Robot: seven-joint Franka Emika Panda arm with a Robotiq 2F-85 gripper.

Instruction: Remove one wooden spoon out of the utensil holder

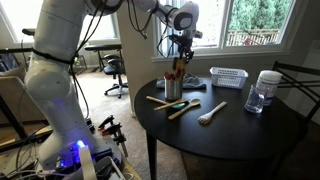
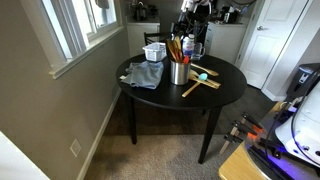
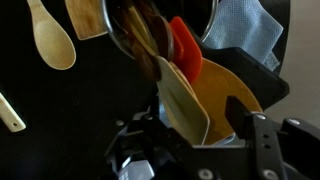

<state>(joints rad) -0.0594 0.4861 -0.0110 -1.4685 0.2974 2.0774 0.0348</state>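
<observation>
Silvery metal marks out the utensil holder (image 1: 173, 90), which stands upright on the round black table (image 1: 240, 140), crammed with wooden handles. My gripper (image 1: 178, 50) hangs straight over it, down among the tops of those handles. In both exterior views the fingers are too small and dark to read. The wrist view shows the black gripper along its bottom edge, and there the jaws are spread, not pinching a handle.

The wrist view does give me detail the others do not. Looking down at the cup, I see a red spatula (image 3: 186, 55) among the wooden pieces, and a broad wooden spatula (image 3: 185, 100) reaching up close to the camera. It also shows a wooden spoon (image 3: 52, 40) lying flat on the table beside the holder.

An exterior view shows me a white slatted basket (image 1: 228, 77) and a clear jar (image 1: 262, 92) with a white lid, both well apart from the holder. A pale spoon (image 1: 212, 113) lies flat between them and me. The grey cloth (image 2: 145, 75) just beside the holder shows plainly in an exterior view, and as a corner at the wrist view's top edge.
</observation>
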